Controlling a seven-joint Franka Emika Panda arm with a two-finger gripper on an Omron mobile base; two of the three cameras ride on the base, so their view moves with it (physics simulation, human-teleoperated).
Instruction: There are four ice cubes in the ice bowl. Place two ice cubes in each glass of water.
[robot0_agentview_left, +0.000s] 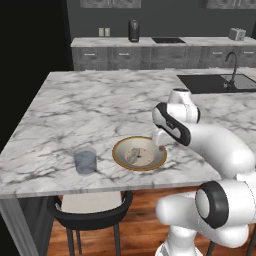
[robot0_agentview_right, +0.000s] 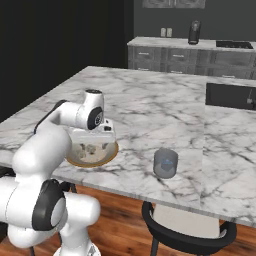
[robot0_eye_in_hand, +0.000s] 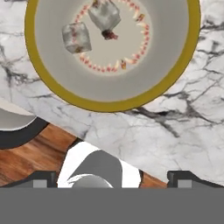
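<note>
The ice bowl (robot0_agentview_left: 114, 155) (robot0_agentview_right: 112, 151) (robot0_eye_in_hand: 109, 105), golden-rimmed, sits near the marble counter's front edge. Two pale ice cubes (robot0_eye_in_hand: 76, 37) (robot0_eye_in_hand: 104, 14) lie close together on its beige inside, and cubes (robot0_agentview_left: 134, 155) also show there in the left base view. One blue-grey glass of water (robot0_agentview_left: 85, 160) stands left of the bowl. The other glass (robot0_agentview_right: 165, 163) stands right of it. My gripper (robot0_agentview_left: 160, 144) (robot0_agentview_right: 91, 145) (robot0_eye_in_hand: 113, 179) hovers over the bowl's near rim, open, with nothing between its widely spread fingertips (robot0_eye_in_hand: 43, 179). Whether either glass holds ice is unclear.
A black chair with a pale seat (robot0_agentview_left: 90, 207) (robot0_agentview_right: 185, 232) is tucked under the counter's front edge, above a wooden floor. A dark sink with a faucet (robot0_agentview_left: 220, 82) is set into the counter far right. The back wall has cabinets and a dark kettle (robot0_agentview_left: 134, 31).
</note>
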